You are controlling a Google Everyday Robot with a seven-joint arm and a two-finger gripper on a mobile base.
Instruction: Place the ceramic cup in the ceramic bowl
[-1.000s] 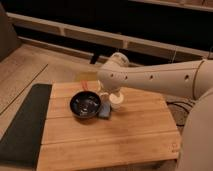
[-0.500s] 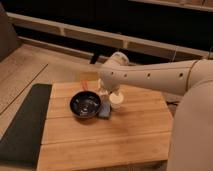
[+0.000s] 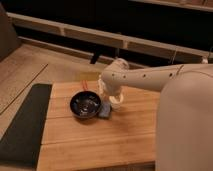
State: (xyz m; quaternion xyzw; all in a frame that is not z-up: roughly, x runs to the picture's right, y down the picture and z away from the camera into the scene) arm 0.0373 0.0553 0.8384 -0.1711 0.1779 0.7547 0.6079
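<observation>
Finds gripper (image 3: 113, 95) directly over ceramic cup (image 3: 116, 102) on wooden table (image 3: 100, 145), grasp state not determinable; locates ceramic bowl (image 3: 85, 105) just beside, toward the view's left, blue-grey block (image 3: 105, 111) between them.

The arm (image 3: 150, 80) was cream-white and smooth, a thick tube with a row of small dark dots along its side, ending in a rounded, bulbous wrist (image 3: 116, 70). A broad pale shell (image 3: 187, 125) of the same colour filled the right of the view. The gripper (image 3: 114, 96) was pale too, and hung under the wrist, just right of the bowl (image 3: 86, 105).
</observation>
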